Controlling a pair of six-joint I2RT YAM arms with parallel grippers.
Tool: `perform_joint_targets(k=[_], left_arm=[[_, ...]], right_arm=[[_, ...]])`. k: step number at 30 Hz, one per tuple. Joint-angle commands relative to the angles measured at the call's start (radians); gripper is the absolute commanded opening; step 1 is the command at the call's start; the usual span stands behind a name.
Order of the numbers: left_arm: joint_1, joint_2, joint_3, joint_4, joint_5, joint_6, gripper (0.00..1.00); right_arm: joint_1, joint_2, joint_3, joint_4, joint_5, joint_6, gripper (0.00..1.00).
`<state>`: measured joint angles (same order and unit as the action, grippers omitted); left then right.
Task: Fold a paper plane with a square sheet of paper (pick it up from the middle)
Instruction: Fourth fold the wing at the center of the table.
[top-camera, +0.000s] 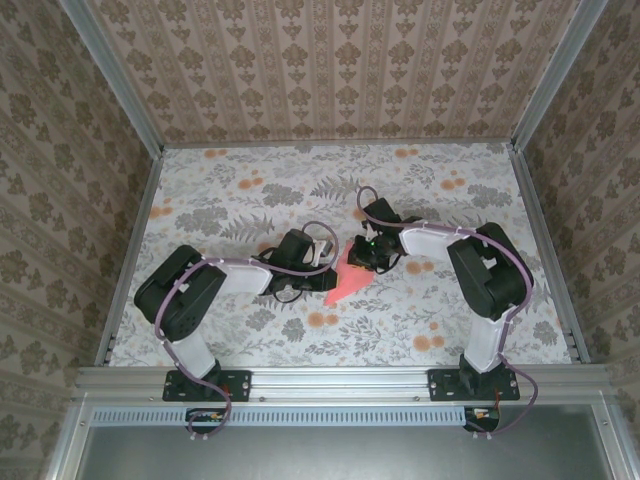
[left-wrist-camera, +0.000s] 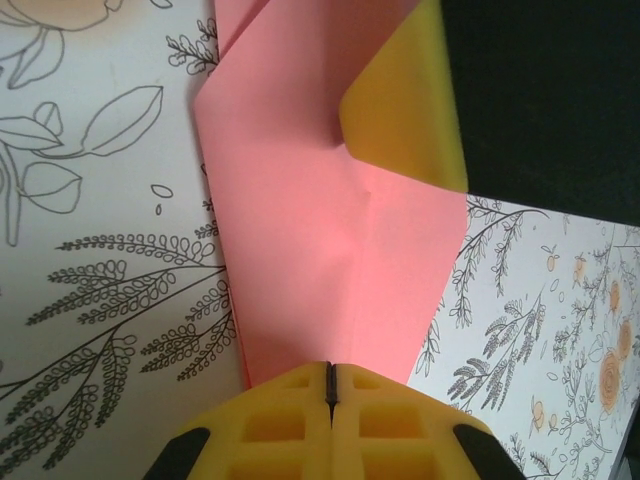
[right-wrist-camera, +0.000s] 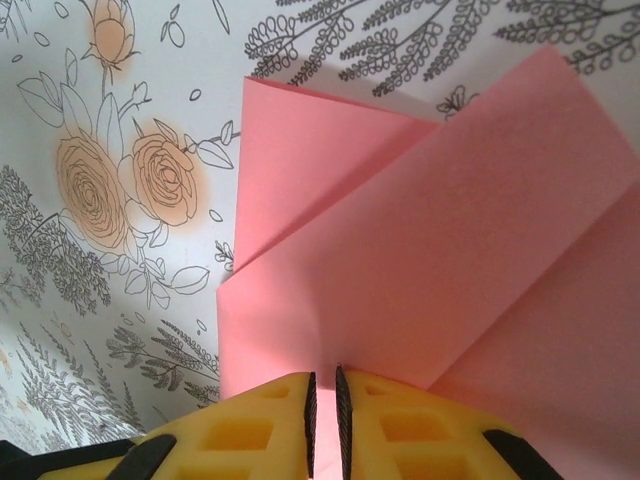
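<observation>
Left gripper (left-wrist-camera: 330, 378) clamped tight on the salmon-pink sheet of paper (left-wrist-camera: 320, 260), yellow fingers (left-wrist-camera: 290, 395) pressed together with just a thin dark seam between them, paper edge running into that seam. Right gripper (right-wrist-camera: 325, 390) opening over the same sheet, jaws slightly apart, a sliver of pink visible through the narrow slot.

Seen from above: both grippers meeting near the middle of the floral tabletop (top-camera: 250, 200), left one reaching in from the left, right one from the right. Sheet between them and slightly nearer, its pointed corner aimed toward the near left.

Sheet already partly folded: overlapping flaps and diagonal fold lines across the right wrist view, a faint dimple and a crease down the middle in the left wrist view. One yellow finger of the right gripper against the sheet's far right part in the left wrist view, black gripper body behind it.

Lifted or lying flat on the tabletop: cannot tell. Patterned walls (top-camera: 330, 70) on the left, right and far sides.
</observation>
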<state>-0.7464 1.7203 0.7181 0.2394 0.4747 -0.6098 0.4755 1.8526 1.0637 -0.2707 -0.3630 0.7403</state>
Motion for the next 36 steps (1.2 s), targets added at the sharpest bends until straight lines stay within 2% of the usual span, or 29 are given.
perform_joint_targets(k=[1, 6, 9, 16, 21, 28, 36], left_arm=[[-0.004, 0.015, -0.008, 0.019, 0.002, -0.005, 0.02], [-0.005, 0.021, -0.005, 0.019, 0.005, -0.004, 0.02], [-0.005, 0.02, -0.004, 0.019, 0.005, -0.004, 0.02], [-0.005, 0.02, -0.004, 0.022, 0.009, -0.003, 0.02], [-0.005, 0.016, -0.005, 0.023, 0.009, -0.004, 0.02], [-0.005, 0.016, -0.004, 0.02, 0.012, -0.001, 0.02], [-0.005, 0.022, -0.004, 0.013, 0.012, 0.003, 0.02]], right_arm=[[-0.006, -0.05, -0.021, -0.029, 0.031, 0.013, 0.19], [-0.006, -0.077, -0.027, -0.045, 0.057, 0.013, 0.22], [-0.004, -0.098, -0.038, -0.059, 0.106, 0.015, 0.3], [0.022, -0.088, -0.013, -0.156, 0.244, -0.008, 0.54], [0.058, -0.044, 0.054, -0.223, 0.312, -0.025, 0.62], [0.095, 0.033, 0.15, -0.306, 0.383, -0.036, 0.65], [0.1, 0.097, 0.18, -0.357, 0.424, -0.035, 0.57]])
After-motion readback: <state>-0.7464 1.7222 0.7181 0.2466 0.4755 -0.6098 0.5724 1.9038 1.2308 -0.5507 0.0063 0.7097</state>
